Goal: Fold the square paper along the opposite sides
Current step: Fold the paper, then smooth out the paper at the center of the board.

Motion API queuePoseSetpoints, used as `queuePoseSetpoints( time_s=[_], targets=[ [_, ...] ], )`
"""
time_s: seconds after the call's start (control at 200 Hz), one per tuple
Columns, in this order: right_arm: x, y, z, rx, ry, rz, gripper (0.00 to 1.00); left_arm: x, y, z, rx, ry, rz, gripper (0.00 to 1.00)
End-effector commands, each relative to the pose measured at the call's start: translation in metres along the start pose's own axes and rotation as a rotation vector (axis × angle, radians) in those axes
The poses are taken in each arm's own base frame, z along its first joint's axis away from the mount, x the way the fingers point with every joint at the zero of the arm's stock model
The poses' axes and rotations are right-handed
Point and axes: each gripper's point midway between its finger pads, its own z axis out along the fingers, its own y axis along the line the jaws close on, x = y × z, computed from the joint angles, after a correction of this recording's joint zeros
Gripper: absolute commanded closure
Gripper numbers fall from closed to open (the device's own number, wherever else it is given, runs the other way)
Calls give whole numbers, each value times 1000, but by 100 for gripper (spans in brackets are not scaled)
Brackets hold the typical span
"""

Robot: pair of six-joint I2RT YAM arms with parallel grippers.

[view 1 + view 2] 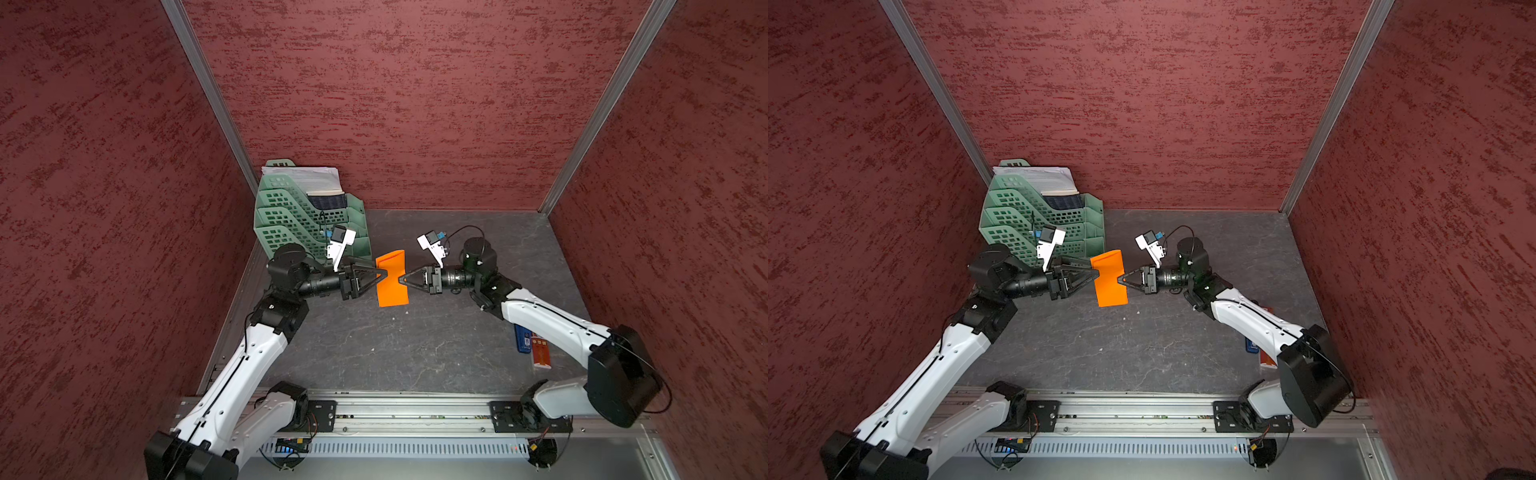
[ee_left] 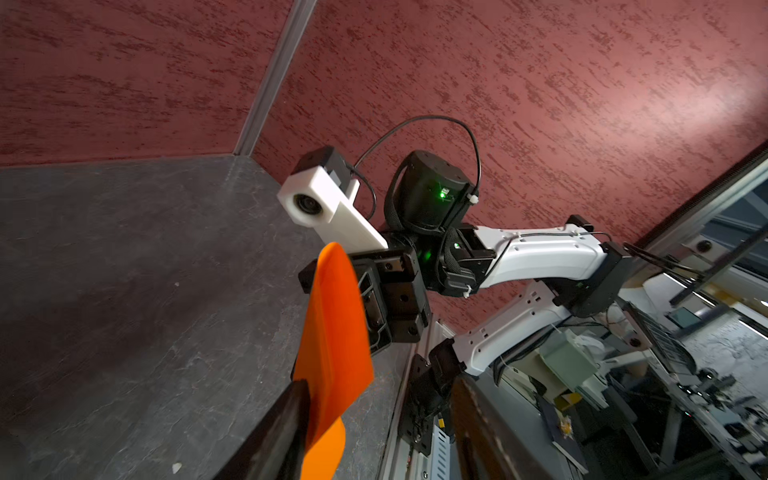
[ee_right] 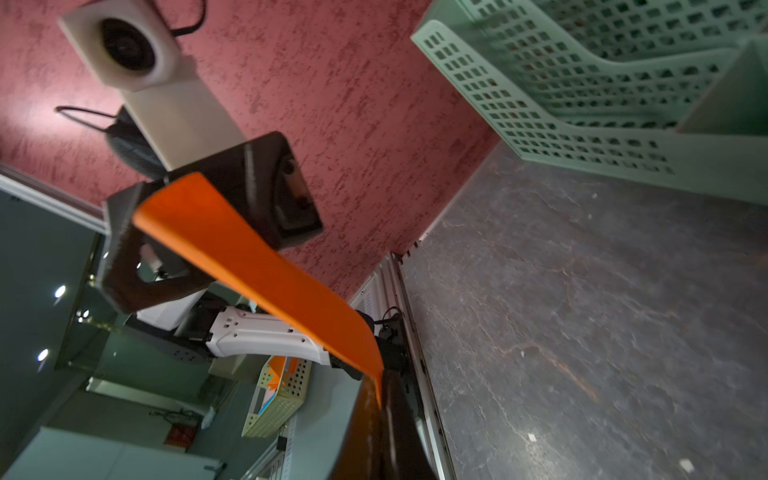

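Observation:
The square paper (image 1: 390, 278) (image 1: 1109, 278), bright orange, hangs above the dark table between my two grippers. From above it shows as a tall narrow rectangle with a rounded far end. My right gripper (image 1: 401, 279) (image 1: 1121, 279) is shut on its right edge; in the right wrist view the sheet (image 3: 257, 270) runs out from the pinched fingertips (image 3: 380, 382). My left gripper (image 1: 383, 275) (image 1: 1097, 273) is at the left edge and open. In the left wrist view (image 2: 378, 384) its fingers stand well apart, and the paper (image 2: 336, 332) lies against one finger (image 2: 291, 411).
A green stack of letter trays (image 1: 307, 220) holding white sheets stands at the back left, just behind my left wrist. A blue item (image 1: 523, 338) and an orange packet (image 1: 542, 353) lie under my right arm. A metal rail (image 1: 415, 411) runs along the front; red walls enclose the table.

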Motion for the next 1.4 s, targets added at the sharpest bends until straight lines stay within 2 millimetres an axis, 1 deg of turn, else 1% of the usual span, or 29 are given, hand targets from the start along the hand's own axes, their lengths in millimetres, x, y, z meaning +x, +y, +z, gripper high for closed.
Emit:
queuePoseSetpoints(
  time_s=[0.0, 0.02, 0.03, 0.045, 0.16, 0.21, 0.326, 0.371, 0.451, 0.506, 0.561, 0.711, 0.791, 0.922, 1.002, 1.087, 1.167, 1.242, 1.317, 1.392],
  targets=[
    [12, -40, 5, 116, -59, 96, 100, 14, 36, -5, -188, -33, -53, 43],
    [14, -45, 5, 131, -68, 110, 100, 19, 41, -4, -214, -31, -64, 45],
    [19, -55, 7, 146, -62, 131, 100, 21, 44, -4, -225, -30, -70, 46],
    [23, -62, 8, 155, -63, 144, 100, 25, 47, -3, -237, -23, -74, 48],
    [44, -97, 9, 214, -96, 219, 100, 60, 68, 14, -304, 26, -120, 63],
    [52, -110, 9, 241, -117, 246, 100, 76, 76, 23, -321, 43, -141, 68],
    [69, -140, 7, 326, -141, 295, 100, 114, 90, 46, -343, 101, -182, 69],
    [76, -149, 7, 352, -137, 309, 100, 126, 93, 55, -331, 121, -191, 70],
    [87, -160, 7, 376, -131, 333, 100, 144, 104, 63, -355, 156, -213, 73],
    [94, -167, 7, 394, -128, 347, 100, 151, 109, 68, -355, 170, -220, 75],
    [101, -174, 5, 416, -129, 357, 100, 157, 118, 71, -384, 173, -235, 80],
    [115, -194, 1, 469, -137, 406, 100, 182, 137, 83, -420, 210, -267, 88],
    [122, -205, -4, 513, -157, 446, 100, 195, 141, 92, -424, 236, -286, 90],
    [130, -215, -11, 584, -175, 485, 100, 217, 140, 107, -427, 283, -293, 92],
    [132, -221, -19, 638, -213, 518, 100, 225, 143, 109, -442, 291, -310, 93],
    [136, -226, -25, 687, -259, 556, 100, 229, 148, 107, -471, 292, -314, 94],
    [139, -230, -24, 707, -288, 581, 100, 225, 148, 108, -482, 279, -303, 94],
    [138, -232, -20, 692, -319, 606, 100, 219, 149, 109, -505, 262, -293, 94],
    [137, -234, -18, 683, -348, 626, 100, 215, 154, 109, -548, 234, -284, 95],
    [136, -234, -18, 698, -377, 624, 100, 211, 161, 108, -638, 204, -250, 95]
  ],
)
